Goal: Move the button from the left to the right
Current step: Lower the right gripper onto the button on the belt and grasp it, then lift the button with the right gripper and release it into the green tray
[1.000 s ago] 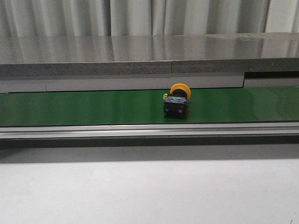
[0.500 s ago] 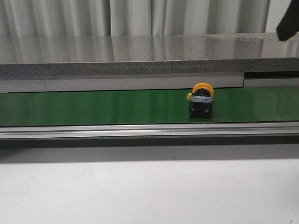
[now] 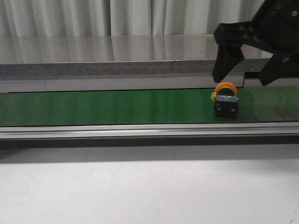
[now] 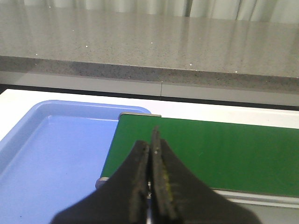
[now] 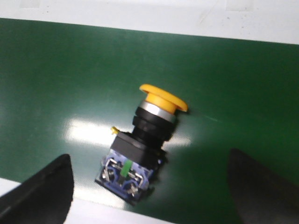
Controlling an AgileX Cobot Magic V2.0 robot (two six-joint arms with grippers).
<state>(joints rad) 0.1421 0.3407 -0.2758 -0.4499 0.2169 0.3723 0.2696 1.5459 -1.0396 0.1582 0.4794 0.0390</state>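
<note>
Nearest to us lies the pale grey table, and just beyond it runs the silver rail that edges the green conveyor belt. On the right part of that belt we find the button, lying on its side with the yellow-orange cap turned toward the far edge and the black body with bluish terminals toward the rail; our right wrist view shows it resting on the green with nothing touching it.

Directly above it hangs our right gripper, its two dark fingers spread wide, one on each side of the button and well clear of it, holding nothing. Our left gripper has its fingers pressed together with nothing between them, above the left end of the belt, where a blue tray sits just beside the belt's end.

Behind the belt we see a grey stone-like counter with a glossy top, and farthest back, pale pleated curtains.
</note>
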